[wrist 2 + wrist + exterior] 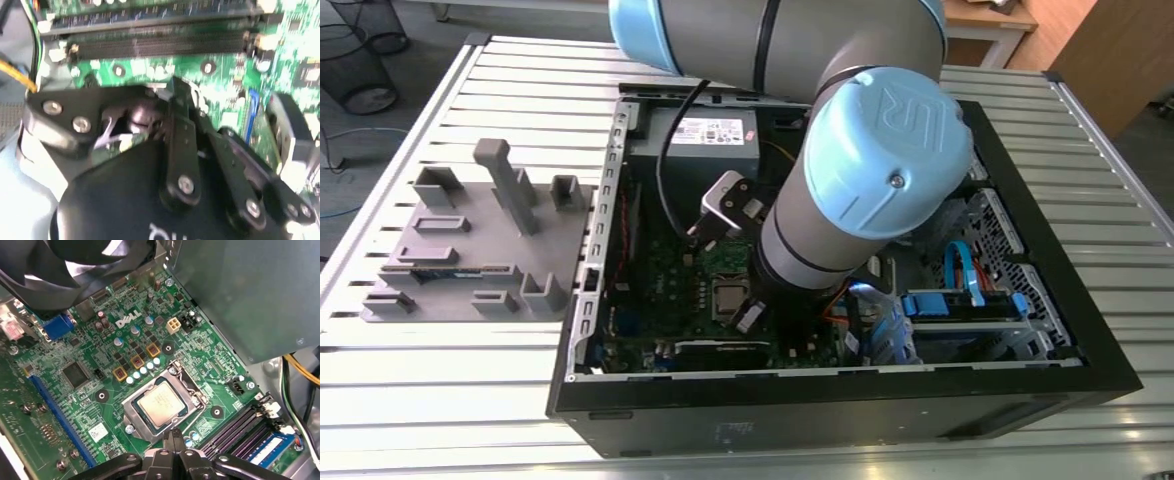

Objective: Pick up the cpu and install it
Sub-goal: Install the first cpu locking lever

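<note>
The cpu (161, 402), a small square chip with a silvery top, lies flat in the silver socket frame (131, 413) on the green motherboard (60, 405). My gripper (173, 436) hovers just beside the socket's edge. Its two black fingertips are pressed together, shut, with nothing between them. The second wrist view looks over the gripper's black linkage (182, 150) onto the board. In the exterior view the arm (854, 200) reaches down into the open computer case (854, 395), and the cpu (724, 297) shows just beside the wrist.
The grey power supply box (240, 290) stands close beside the socket, and a black fan (75, 265) hangs over the board. Memory slots (235, 425) and loose cables (295, 385) lie on another side. A grey fixture (467, 250) sits on the table at the exterior view's left.
</note>
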